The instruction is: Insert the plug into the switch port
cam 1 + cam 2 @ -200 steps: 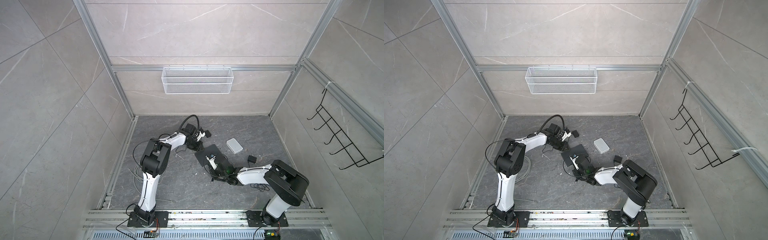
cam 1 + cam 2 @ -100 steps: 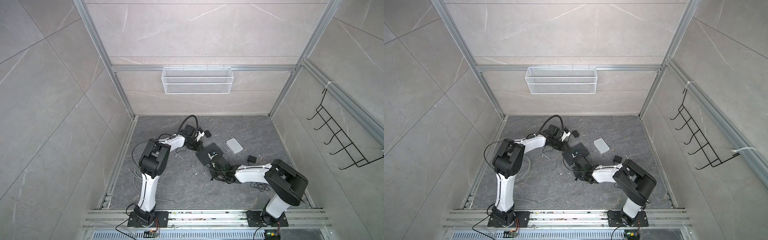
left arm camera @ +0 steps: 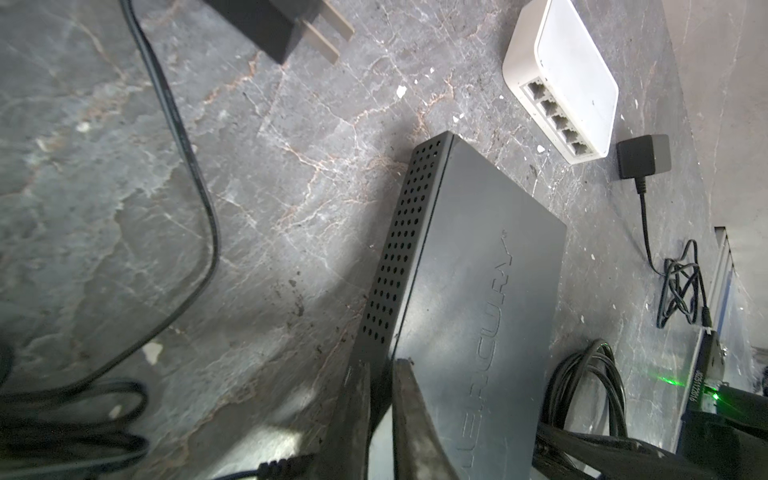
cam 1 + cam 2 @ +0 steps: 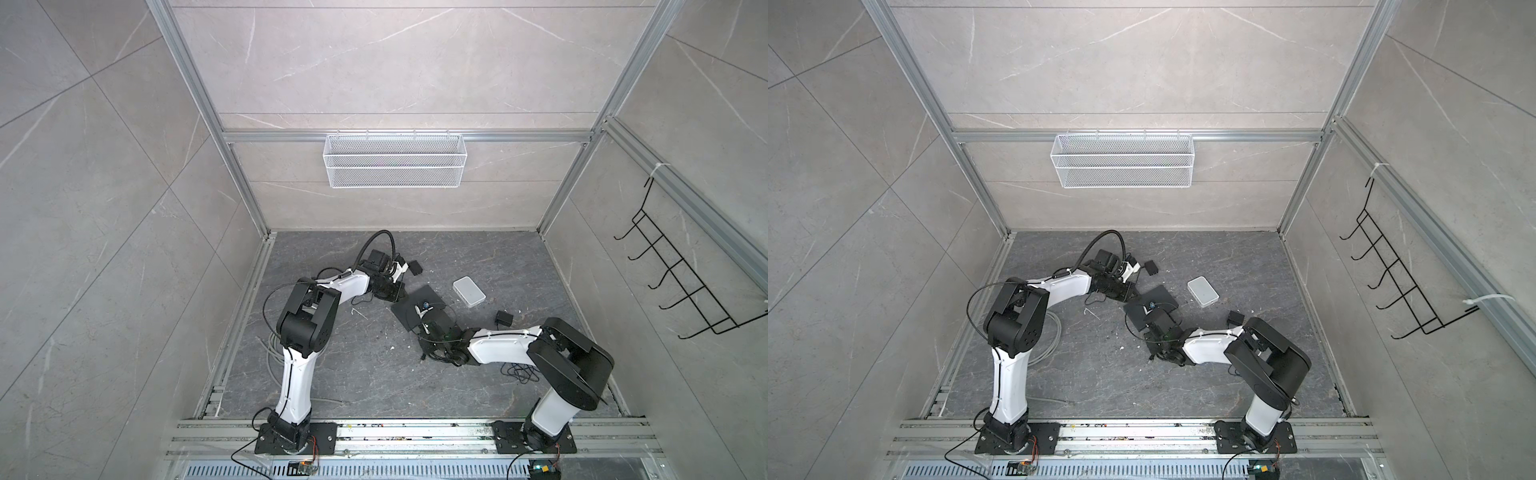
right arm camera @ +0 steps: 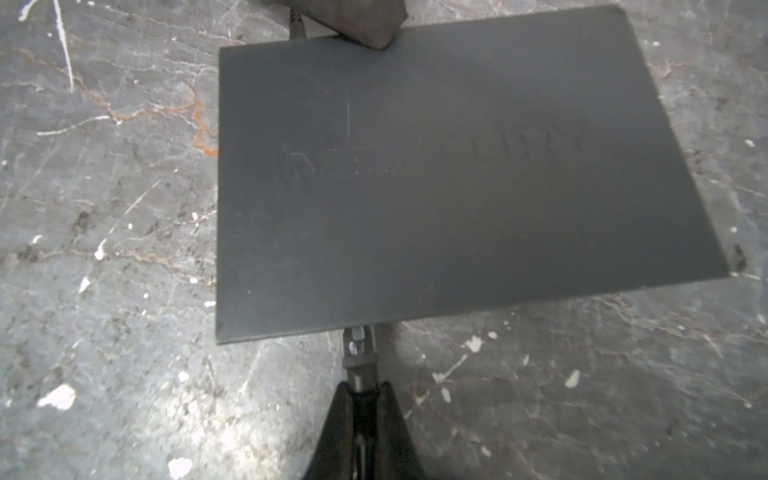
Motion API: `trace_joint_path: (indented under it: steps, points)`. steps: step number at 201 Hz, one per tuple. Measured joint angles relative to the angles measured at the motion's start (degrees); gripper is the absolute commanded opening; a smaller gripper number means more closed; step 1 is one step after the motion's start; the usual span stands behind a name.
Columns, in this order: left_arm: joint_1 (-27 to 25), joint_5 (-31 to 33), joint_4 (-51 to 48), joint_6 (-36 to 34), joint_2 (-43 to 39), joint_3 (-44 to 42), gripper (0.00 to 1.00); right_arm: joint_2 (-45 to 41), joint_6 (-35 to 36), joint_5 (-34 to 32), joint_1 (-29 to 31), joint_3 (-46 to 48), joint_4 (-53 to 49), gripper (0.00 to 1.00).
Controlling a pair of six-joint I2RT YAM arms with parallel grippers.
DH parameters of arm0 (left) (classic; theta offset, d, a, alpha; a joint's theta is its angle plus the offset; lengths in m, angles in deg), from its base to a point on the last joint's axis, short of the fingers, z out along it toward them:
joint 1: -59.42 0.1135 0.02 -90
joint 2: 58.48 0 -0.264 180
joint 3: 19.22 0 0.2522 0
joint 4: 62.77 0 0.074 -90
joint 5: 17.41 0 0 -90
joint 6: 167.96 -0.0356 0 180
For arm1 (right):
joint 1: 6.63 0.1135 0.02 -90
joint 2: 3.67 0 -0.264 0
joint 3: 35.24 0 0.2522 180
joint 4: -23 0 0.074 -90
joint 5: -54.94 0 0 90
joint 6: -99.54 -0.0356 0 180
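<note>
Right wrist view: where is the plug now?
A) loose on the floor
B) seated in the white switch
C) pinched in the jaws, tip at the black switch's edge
C: the right gripper has its jaws shut on the plug, whose tip meets the edge of the black switch.

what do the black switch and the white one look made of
The black switch: probably painted sheet metal, matte; punched vent holes, crisp folded edges, embossed logo. The white switch: likely moulded plastic, smooth and faintly glossy; rounded corners.
</note>
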Motion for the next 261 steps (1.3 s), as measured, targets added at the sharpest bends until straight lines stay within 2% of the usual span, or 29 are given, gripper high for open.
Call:
trace_joint_path:
  steps: [38,74,116,160,191,214,261]
  points:
    - [0.00,1.42,1.07,0.61,-0.04,-0.04,0.13,1.18,-4.11,1.11,-1.22,-3.10,-3.52,0.00]
    - [0.00,1.90,1.42,0.96,-0.04,-0.04,0.13,0.85,-5.03,5.05,-2.93,-1.62,-0.46,0.00]
    - [0.00,3.17,1.46,0.96,-0.07,0.24,0.13,1.03,-0.66,11.23,-4.68,0.52,5.62,0.00]
    - [0.00,3.30,-0.09,1.05,-0.39,0.46,0.13,0.13,2.32,12.79,-5.14,0.00,2.21,0.00]
    - [-0.15,0.94,-5.49,1.84,-1.03,0.85,0.26,-2.91,2.23,12.50,-5.09,0.09,-4.90,0.00]
    - [-0.35,-0.74,-10.86,2.25,-1.01,1.77,0.33,-5.25,2.27,12.33,-5.09,1.97,-6.25,0.00]
    - [-1.07,-1.84,-20.63,1.77,0.22,6.78,0.35,-8.24,4.74,13.77,-5.31,3.74,-8.24,0.00]
